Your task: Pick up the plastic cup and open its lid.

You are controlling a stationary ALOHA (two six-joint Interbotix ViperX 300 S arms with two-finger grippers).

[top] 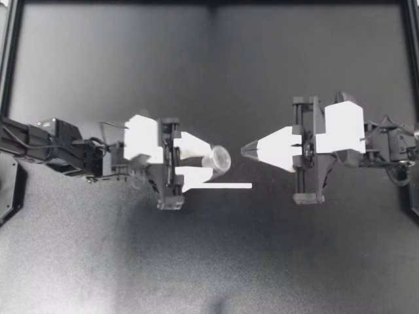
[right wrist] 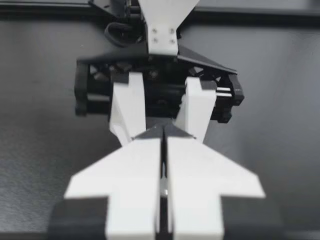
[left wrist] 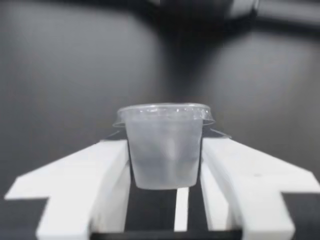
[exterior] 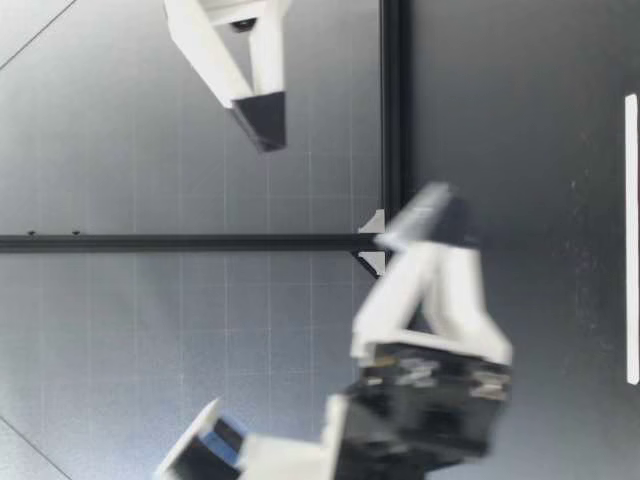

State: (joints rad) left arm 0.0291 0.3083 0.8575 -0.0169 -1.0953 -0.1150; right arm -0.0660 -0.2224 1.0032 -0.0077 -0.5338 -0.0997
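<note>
The table (top: 209,261) is a dark grey mat, and a black frame (top: 209,5) runs along its far edge and its sides. A thin white strip (top: 222,186) lies flat on the mat near the middle.

Your left gripper (top: 211,161) comes in from the left side and its two white fingers grip the plastic cup (top: 218,158) from both sides. The cup is clear and a little cloudy. It is tilted in the grip, with the narrow bottom toward the wrist and the wide end pointing up and to the other arm. In the left wrist view you see the cup (left wrist: 164,150) pressed between the fingers, and the lid (left wrist: 165,111) sits on its rim at the end away from the wrist. The white strip (left wrist: 181,210) passes under the cup there.

Your right gripper (top: 245,150) comes in from the right side and points at the cup. Its fingers are closed on each other, and the right wrist view shows only a thin seam between them, with nothing inside. Its tip is near the lid but apart from it.

In the low view the right gripper (exterior: 262,125) hangs well above the table, higher than the left one, which is blurred and nearer to that camera.
</note>
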